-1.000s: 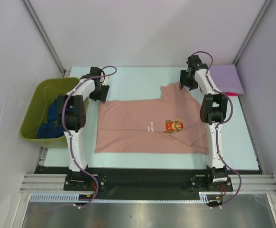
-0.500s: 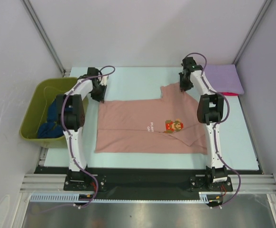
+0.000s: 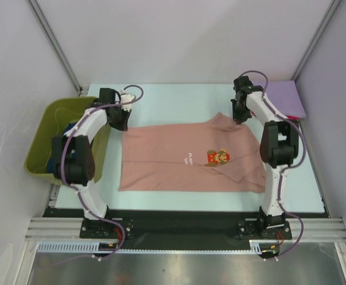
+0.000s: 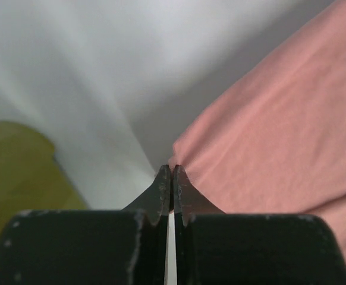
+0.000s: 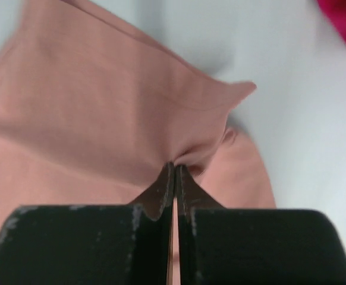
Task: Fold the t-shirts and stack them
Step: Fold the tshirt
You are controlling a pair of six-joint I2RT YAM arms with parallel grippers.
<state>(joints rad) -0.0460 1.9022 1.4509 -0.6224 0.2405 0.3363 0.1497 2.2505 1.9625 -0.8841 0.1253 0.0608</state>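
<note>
On the pale tabletop (image 3: 179, 101), between the two arms, the salmon-pink t-shirt (image 3: 185, 157) lies spread out. The left hand (image 4: 171, 172) is pressed together on the shirt's far left corner and seems to pinch the very tip of the cloth. The right hand (image 5: 174, 168) is pressed together too, pinching a small bunch of cloth at the far right part of the shirt.

The step looks like a fold, bringing the far edge over to the near edge. To do it well, both hands should lift together, just a little, and move at the same speed. They should keep the edge pulled straight between them. Then they lay it right on the near edge and let go only when it lies flat. The pinches are small, so a quick tug could pull the cloth free.

The shirt is soft and thin, with a little picture (image 3: 219, 157) on the front. It is mostly smooth, with a folded flap on the right. A folded lavender t-shirt (image 3: 283, 98) sits at the far right corner, with a bit of red t-shirt (image 3: 292, 117) peeking out under it.
</note>
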